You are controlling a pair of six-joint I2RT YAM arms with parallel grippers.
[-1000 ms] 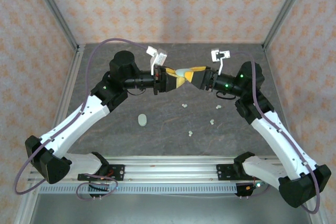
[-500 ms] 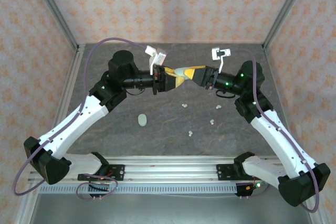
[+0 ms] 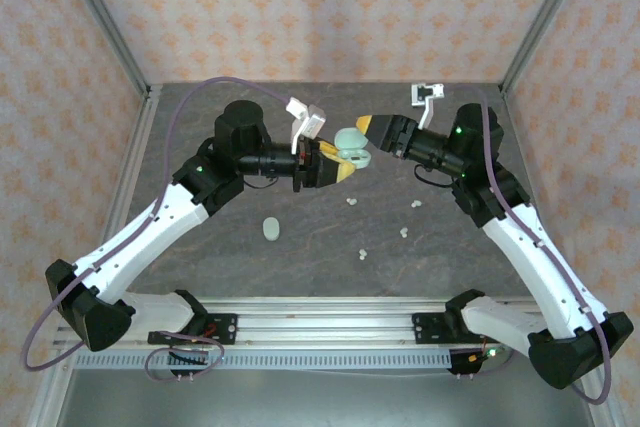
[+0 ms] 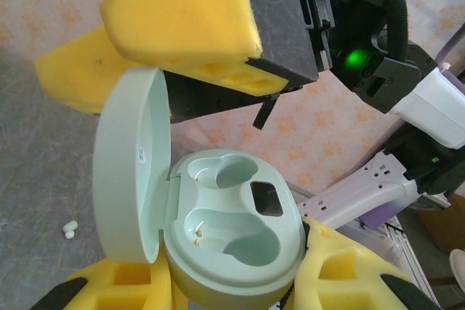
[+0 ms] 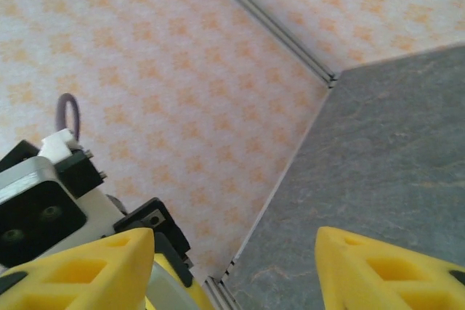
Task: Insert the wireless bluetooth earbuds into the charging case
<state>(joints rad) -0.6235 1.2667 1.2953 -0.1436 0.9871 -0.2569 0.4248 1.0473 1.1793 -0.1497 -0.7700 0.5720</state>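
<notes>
While the left claw (image 3: 340,160) clamps the open charging case (image 4: 234,231) aloft, the right claw (image 5: 232,250) gapes wide.

White-and-black arms (image 3: 150,235), purple cables (image 3: 235,80)

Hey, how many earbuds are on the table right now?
4, all loose on the table: far earbud just nearside of the open case, right earbud, middle earbud, near earbud. None sits in the case.

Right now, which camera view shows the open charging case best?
The left wrist view: the charging case is close, its lid swung open and both wells empty. In the top external view the case is a small pale green shape at the left claw.
</notes>
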